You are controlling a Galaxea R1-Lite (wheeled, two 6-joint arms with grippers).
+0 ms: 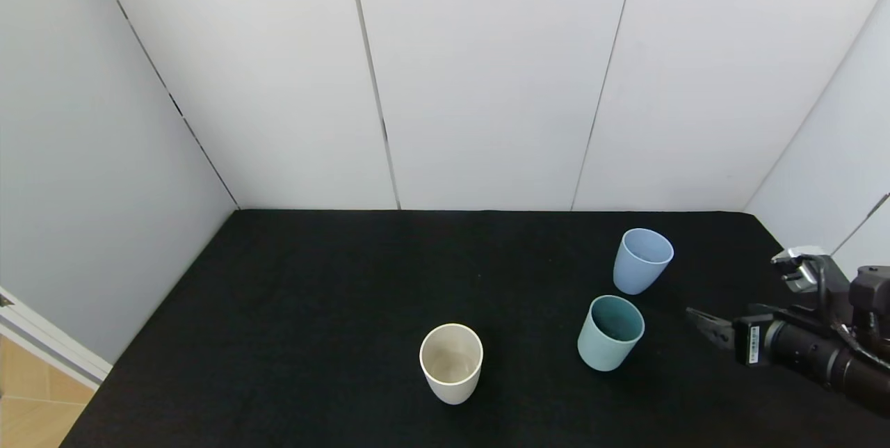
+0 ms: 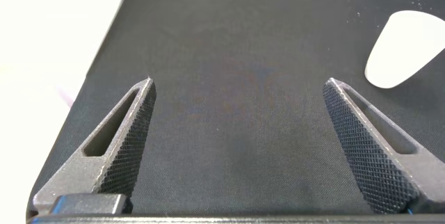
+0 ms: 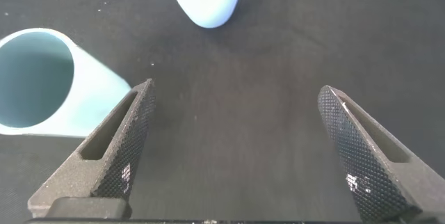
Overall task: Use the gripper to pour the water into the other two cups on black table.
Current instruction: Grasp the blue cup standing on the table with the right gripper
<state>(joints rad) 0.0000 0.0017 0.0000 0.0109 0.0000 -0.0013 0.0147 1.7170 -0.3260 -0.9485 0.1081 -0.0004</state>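
Right gripper (image 1: 702, 323) hovered low over the black table (image 1: 334, 295), fingers spread wide and empty — just right of the mint-green cup (image 1: 610, 332). The blue cup (image 1: 641, 260) stood behind it; the cream cup (image 1: 451, 362) stood apart, leftward. Left gripper (image 2: 236, 147) — also spread wide.

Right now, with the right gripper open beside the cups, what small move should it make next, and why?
Probably move the right gripper forward and farther back on the table to the periwinkle-blue cup. It is open and holds nothing, the mint-green cup and cream-white cup are the ones to fill, and all three stand upright on the black table.
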